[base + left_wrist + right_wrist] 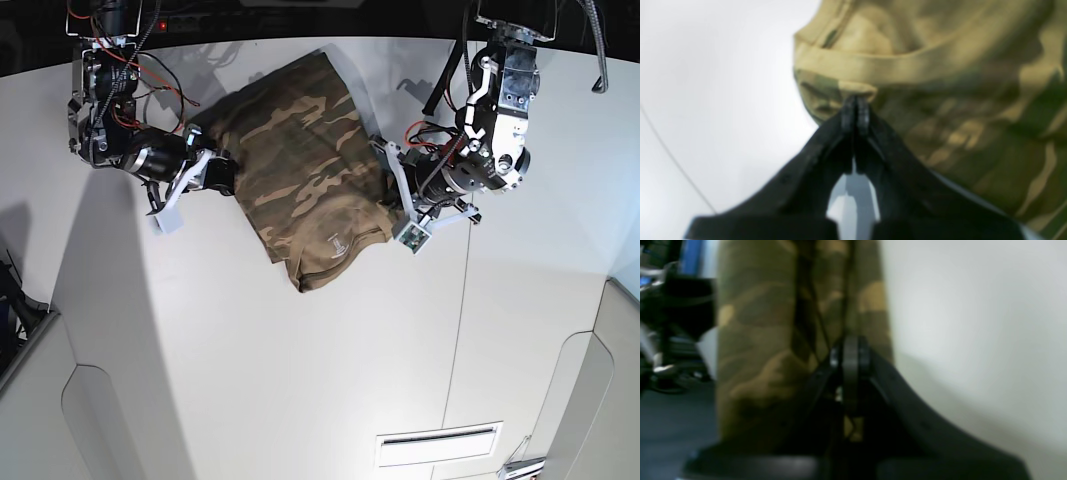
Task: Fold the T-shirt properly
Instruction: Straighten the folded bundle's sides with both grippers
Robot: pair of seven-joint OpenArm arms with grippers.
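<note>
The camouflage T-shirt (300, 160) is held up partly folded over the white table (300, 380), with its small neck label (335, 242) near the front end. My left gripper (856, 111) is shut on the shirt's edge just below a tan ribbed band (873, 66). In the base view it (390, 195) is at the shirt's right side. My right gripper (850, 353) is shut on a bunched fold of the camouflage cloth (766, 340). In the base view it (226, 172) is at the shirt's left side. Both wrist views are blurred.
A table seam (465, 300) runs front to back on the right, and a slotted vent (435, 438) sits near the front. Red and black cables (150, 70) hang by the right arm. Dark equipment (670, 323) stands beyond the table edge.
</note>
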